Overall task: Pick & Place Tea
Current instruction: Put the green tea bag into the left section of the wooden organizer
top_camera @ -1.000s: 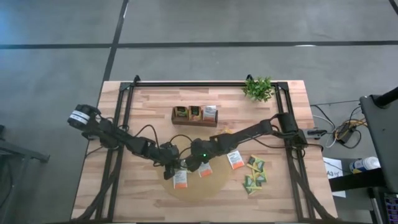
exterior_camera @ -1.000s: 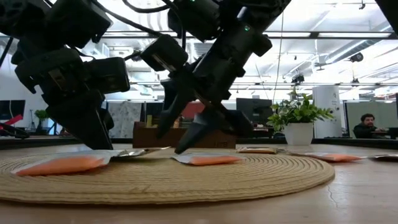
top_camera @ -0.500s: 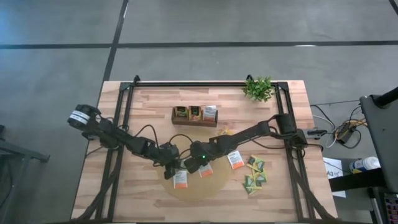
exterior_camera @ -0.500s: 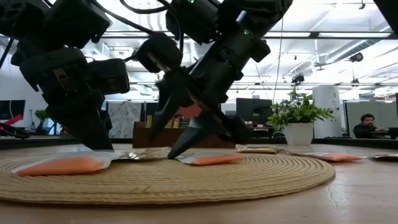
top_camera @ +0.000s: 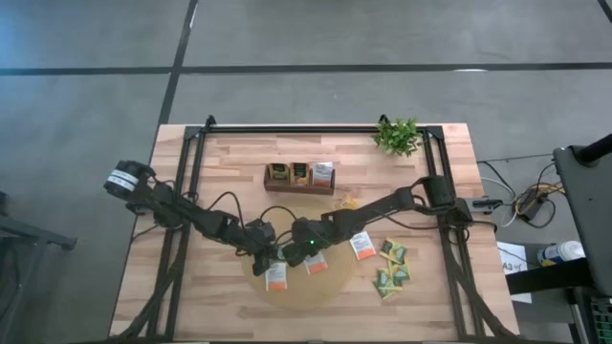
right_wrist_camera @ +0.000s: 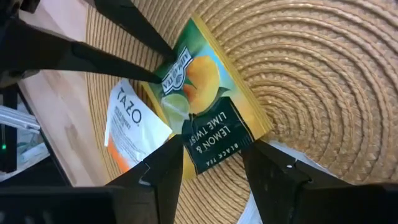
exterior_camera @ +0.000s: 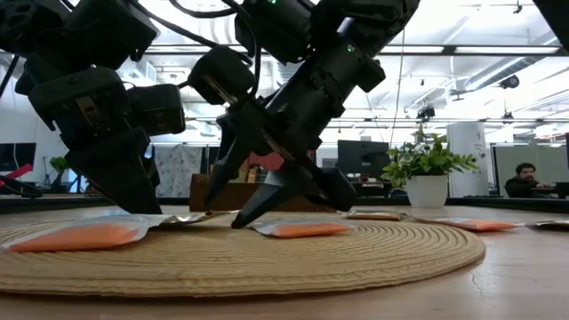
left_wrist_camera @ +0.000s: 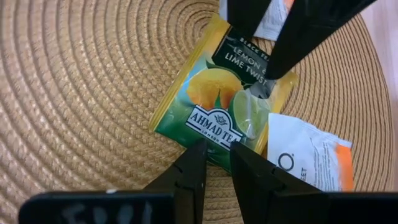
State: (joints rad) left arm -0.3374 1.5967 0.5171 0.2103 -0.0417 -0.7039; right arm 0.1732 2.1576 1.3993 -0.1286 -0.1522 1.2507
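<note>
Both grippers crowd one Ahmad lemon-lime sachet (left_wrist_camera: 221,106) on the woven mat (left_wrist_camera: 74,93), so they may collide or tug it apart. The left gripper (left_wrist_camera: 214,155), fingers narrowly parted, pinches its edge at six o'clock. The right gripper (right_wrist_camera: 211,158), spread wide and empty, straddles the opposite end at twelve o'clock.

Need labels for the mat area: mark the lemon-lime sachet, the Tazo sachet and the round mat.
lemon-lime sachet (left_wrist_camera: 208,99), left wrist view, on its printed lemon.
Tazo sachet (right_wrist_camera: 127,121), right wrist view, on the white face by the lettering.
round mat (left_wrist_camera: 81,93), left wrist view, on bare weave.
</note>
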